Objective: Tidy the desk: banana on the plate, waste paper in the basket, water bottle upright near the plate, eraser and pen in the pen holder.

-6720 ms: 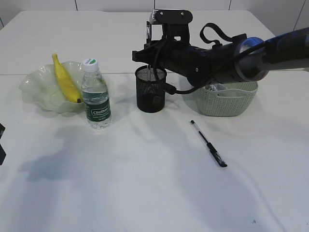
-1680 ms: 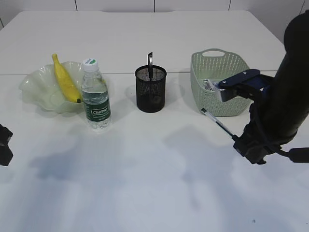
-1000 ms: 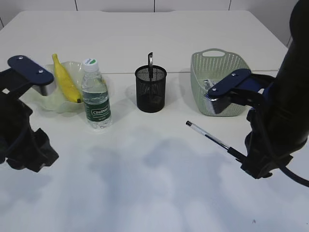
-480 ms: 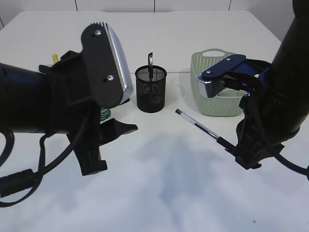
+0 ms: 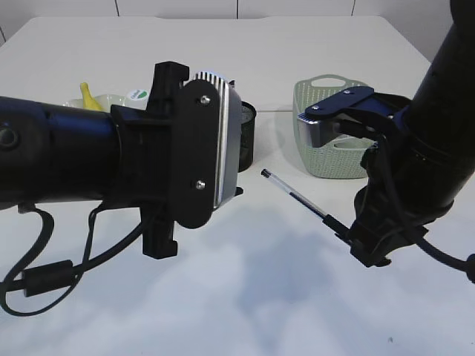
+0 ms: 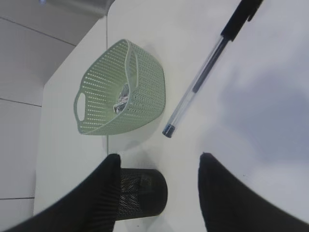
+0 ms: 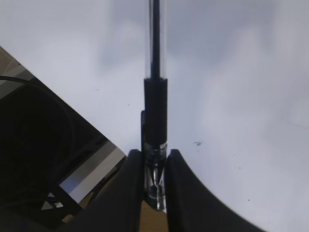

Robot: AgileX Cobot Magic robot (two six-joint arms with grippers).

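The right claw [image 7: 155, 181] is clamped on the capped end of the pen [image 5: 297, 198], which it holds off the tabletop [image 5: 245, 297], slanted, its free end aimed toward the left arm. The left claw [image 6: 159, 188] stands open and empty, its two fingers [image 6: 104, 193] spread on either side of the holder [image 6: 142, 193] in its wrist view, with the pen's free end just ahead of them.

This looks like a handover, or a direct drop into the holder. Either way, the pen should be brought between the open fingers along their midline and kept steady. The left claw should close on the clear barrel, well clear of the right grip, before the right one lets go. For the drop, the pen needs to be turned near upright over the holder's mouth.

The left arm reaches across the middle, its wrist hiding most of the holder in the exterior view. The right arm comes in from the right, bent downward in front of the basket [image 5: 334, 156], wrist low.
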